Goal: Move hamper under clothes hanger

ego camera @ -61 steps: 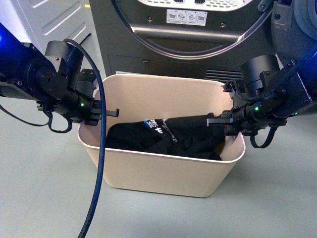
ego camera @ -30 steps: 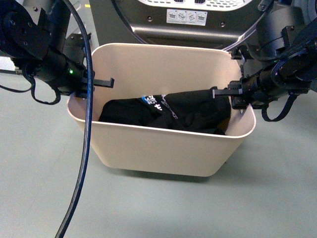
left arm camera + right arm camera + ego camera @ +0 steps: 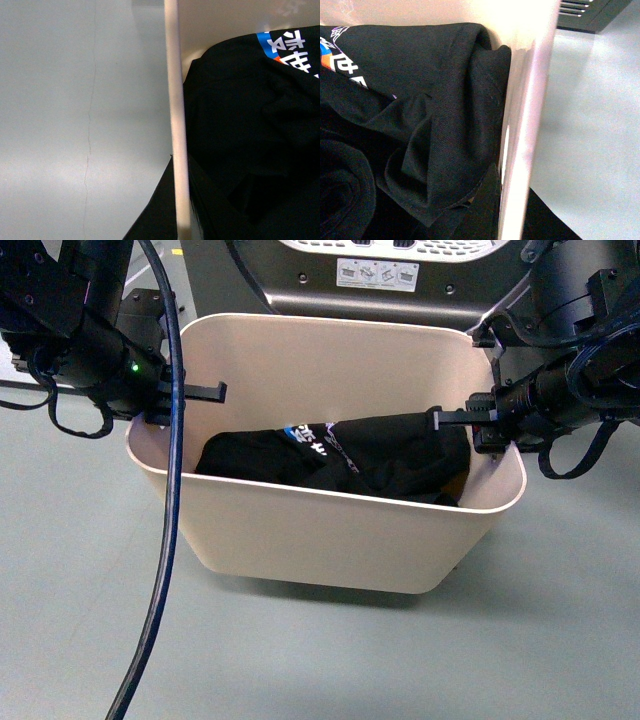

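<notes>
The beige hamper (image 3: 330, 535) hangs lifted off the grey floor in the front view, held by its two short sides. My left gripper (image 3: 170, 395) is shut on the hamper's left rim (image 3: 175, 125), one black finger (image 3: 205, 391) reaching inside. On the opposite side my right gripper (image 3: 490, 420) is shut on the right rim (image 3: 520, 150). Black clothes with blue and white print (image 3: 340, 462) lie in the bottom of the bin, and they fill much of both wrist views. The clothes hanger is out of view.
A dark grey machine base (image 3: 340, 285) with vents stands right behind the hamper. A blue cable (image 3: 165, 540) hangs from my left arm down across the bin's left front. Grey floor (image 3: 80, 620) lies around and in front.
Both arms have raised the hamper off the floor and brought it nearer the camera; it now sits higher and larger in the front view. Both grips are unchanged.
</notes>
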Controlling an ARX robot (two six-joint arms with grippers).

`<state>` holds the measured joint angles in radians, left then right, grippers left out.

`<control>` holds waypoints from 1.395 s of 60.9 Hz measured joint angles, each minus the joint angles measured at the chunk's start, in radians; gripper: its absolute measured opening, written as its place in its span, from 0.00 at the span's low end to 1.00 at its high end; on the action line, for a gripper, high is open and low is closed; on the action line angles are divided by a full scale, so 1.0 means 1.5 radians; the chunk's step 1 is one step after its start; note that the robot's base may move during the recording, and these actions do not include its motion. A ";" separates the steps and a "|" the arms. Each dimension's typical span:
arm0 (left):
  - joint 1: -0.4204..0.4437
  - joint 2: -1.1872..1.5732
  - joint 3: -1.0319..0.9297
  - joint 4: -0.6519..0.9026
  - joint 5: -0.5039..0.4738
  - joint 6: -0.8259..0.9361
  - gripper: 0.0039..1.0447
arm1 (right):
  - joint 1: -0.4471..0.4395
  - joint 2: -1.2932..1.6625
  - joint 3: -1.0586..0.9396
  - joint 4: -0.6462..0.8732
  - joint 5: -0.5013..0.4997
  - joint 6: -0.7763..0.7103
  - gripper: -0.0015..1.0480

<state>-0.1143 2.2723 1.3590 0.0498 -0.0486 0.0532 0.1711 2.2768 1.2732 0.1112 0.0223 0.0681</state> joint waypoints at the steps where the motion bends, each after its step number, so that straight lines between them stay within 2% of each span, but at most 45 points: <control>1: 0.000 0.000 0.000 0.000 0.000 0.000 0.04 | 0.000 0.000 0.000 0.000 0.000 0.000 0.06; 32: 0.017 0.000 -0.003 -0.003 -0.013 -0.001 0.04 | 0.021 0.000 0.000 0.002 -0.003 0.001 0.06; 51: -0.008 0.000 -0.002 -0.002 0.002 -0.001 0.04 | -0.008 -0.003 0.000 0.003 0.006 -0.005 0.06; 85: 0.001 -0.002 -0.003 -0.002 -0.001 -0.001 0.04 | 0.002 -0.005 -0.001 0.003 0.002 -0.006 0.06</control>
<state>-0.1131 2.2688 1.3552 0.0463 -0.0502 0.0513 0.1741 2.2692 1.2724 0.1162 0.0246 0.0589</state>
